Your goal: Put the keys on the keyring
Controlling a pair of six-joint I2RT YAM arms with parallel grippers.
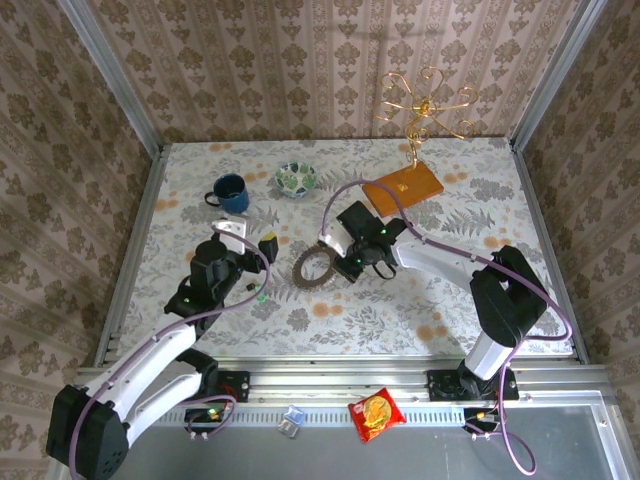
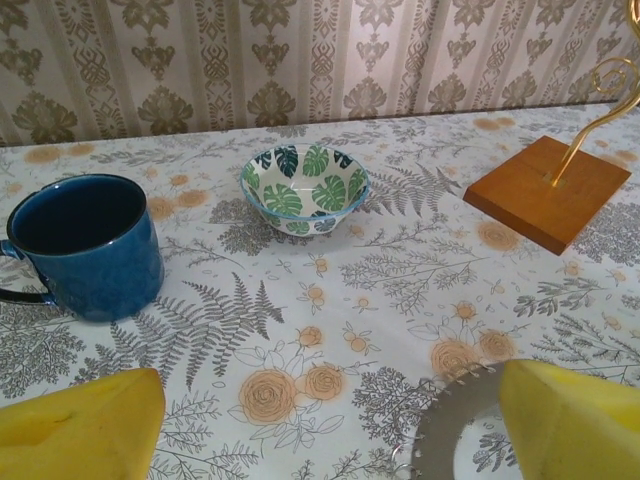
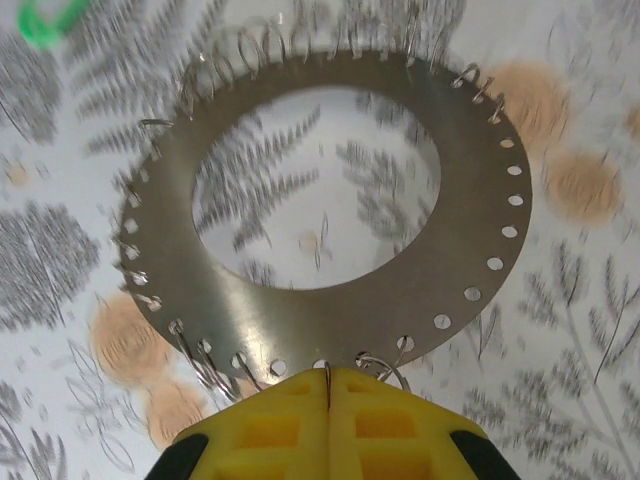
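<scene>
- Key point(image 1: 261, 295): tiny, green head, lying flat on the floral table point(image 1: 450, 300). It is left of the keyring and apart from it, with nothing holding it. In the right wrist view it is a blurred green blob point(image 3: 45, 18) at the top left corner.
- Keyring point(image 1: 313, 268): flat metal disc with a big centre hole, small holes around the rim and thin wire loops hooked through some of them. It sits mid-table between the two grippers. Its surface fills most of the right wrist view point(image 3: 470, 200), and an edge shows at the bottom right of the left wrist view point(image 2: 440, 425).
- Right gripper point(image 1: 340, 262): at the keyring's right edge. In its own view point(image 3: 328, 385) the yellow jaws are pressed together right at the disc's near rim, beside a wire loop. Can't tell if the rim is pinched.
- Left gripper point(image 1: 250, 236): near the key, left of the keyring. Jaws are wide apart with nothing between them point(image 2: 330, 385). Its yellow fingers point(image 2: 80, 430) sit at the bottom corners of its view.
- Blue mug point(image 1: 232, 192) point(image 2: 85, 245): upright, far left of the table.
- Leaf-pattern bowl point(image 1: 297, 179) point(image 2: 305, 188): just right of the mug.
- Wooden base point(image 1: 402, 186) point(image 2: 545, 190): carries a gold wire stand, at the far right.
- Red snack packet point(image 1: 375, 414): on the near rail between the arm bases.
</scene>
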